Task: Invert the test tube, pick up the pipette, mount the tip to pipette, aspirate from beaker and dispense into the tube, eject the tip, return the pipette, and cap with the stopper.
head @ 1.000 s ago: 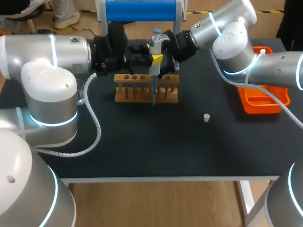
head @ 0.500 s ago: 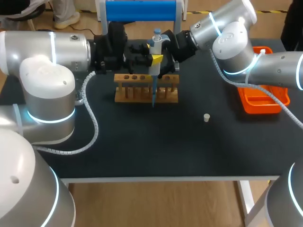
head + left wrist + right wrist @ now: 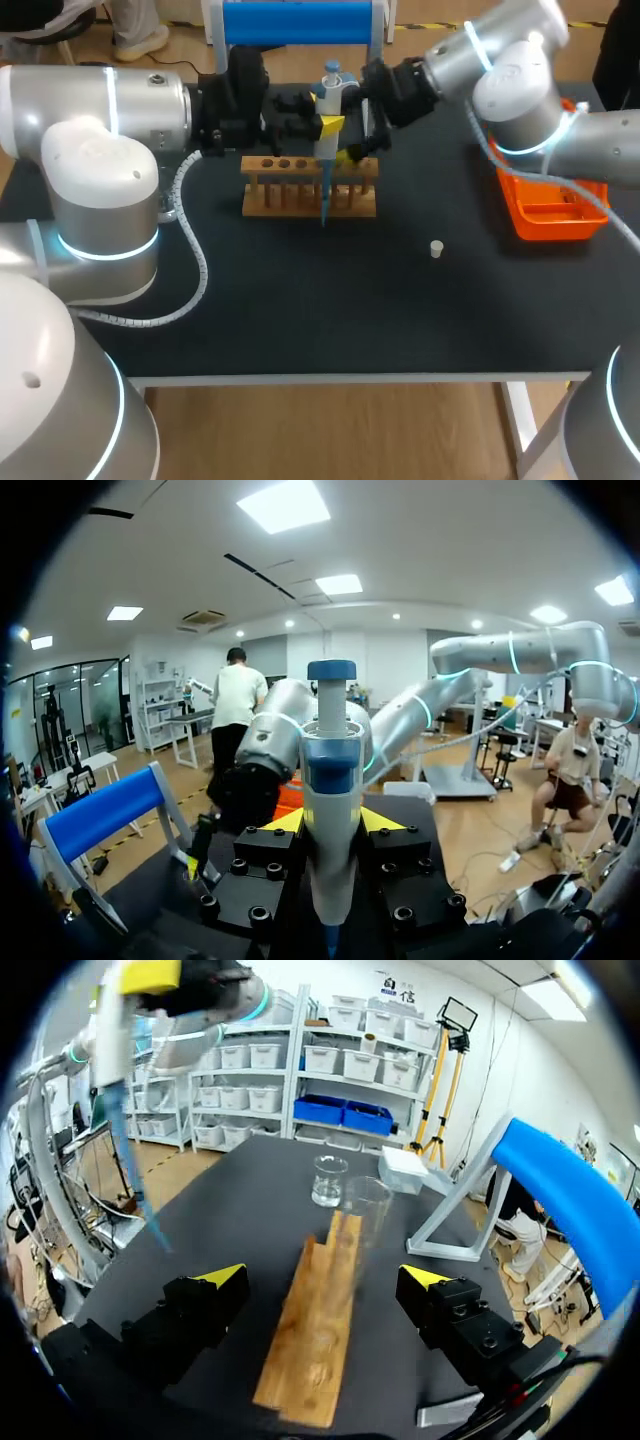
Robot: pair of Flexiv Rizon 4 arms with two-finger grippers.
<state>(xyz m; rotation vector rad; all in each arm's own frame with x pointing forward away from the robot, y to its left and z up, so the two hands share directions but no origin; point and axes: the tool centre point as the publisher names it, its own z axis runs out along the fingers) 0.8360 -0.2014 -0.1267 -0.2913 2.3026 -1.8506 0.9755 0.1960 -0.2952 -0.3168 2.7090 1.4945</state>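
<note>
- pipette [image 3: 330, 80]: upper middle of the head view. Pale grey-white barrel with a blue plunger knob on top and a slim translucent blue tip at the foot. Long axis upright, knob up, tip down. The tip's end shows in front of the middle of the rack.
- left pincer [image 3: 328, 825]: closed on the pipette's barrel, with a yellow pad pressing from either side. Black bolted blocks sit behind the pads.
- right pincer [image 3: 323, 1276]: open, yellow-tipped fingers spread wide and touching nothing. In the head view it sits at the rack's right end, just right of the pipette.
- test tube [image 3: 365, 1210]: clear glass cylinder standing upright in the rack, ahead of the right pincer.
- beaker [image 3: 330, 1180]: clear glass, short and round, on the table beyond the rack's far end.
- rack [image 3: 310, 185]: light wood with a row of round holes along the top rail. Its long axis runs left to right in the head view.
- stopper [image 3: 436, 249]: small white plug, right of centre in the head view, well apart from the rack.
- tray [image 3: 550, 215]: orange plastic, shallow, at the right edge of the head view.
- table [image 3: 300, 300]: matte black top.
</note>
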